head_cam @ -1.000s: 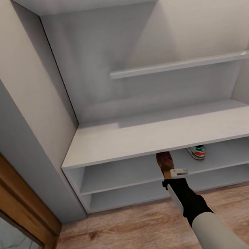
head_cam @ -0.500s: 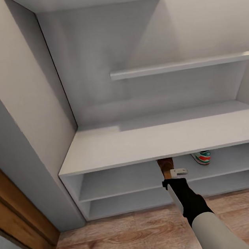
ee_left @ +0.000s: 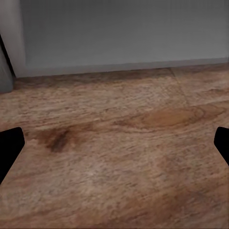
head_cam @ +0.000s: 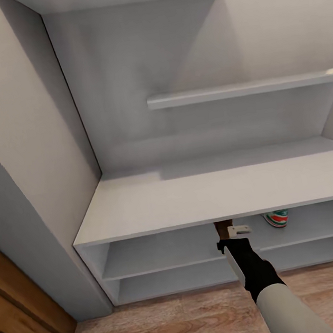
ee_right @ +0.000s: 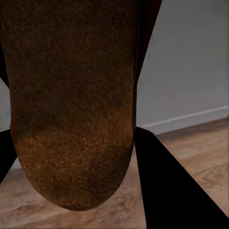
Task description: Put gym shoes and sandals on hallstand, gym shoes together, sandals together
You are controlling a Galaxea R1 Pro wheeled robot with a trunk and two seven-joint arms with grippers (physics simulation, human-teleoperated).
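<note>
Right gripper (head_cam: 230,230) clamps 1 brown leather sandal (head_cam: 221,227) under the light grey hallstand's (head_cam: 208,195) bench top, 1 white-and-green gym shoe (head_cam: 276,218) shelved at its 3 o'clock, left gripper (ee_left: 114,143) spread empty; more footwear remains.

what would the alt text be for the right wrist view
A brown sandal is clamped between the right gripper's black fingers, its rounded sole end toward the camera. Behind it are a grey panel and wood plank floor.

The head view looks down at the rack (head_cam: 208,195) from close by. Both wrist views sit low, facing floor (ee_left: 119,157) and grey wall.
</note>
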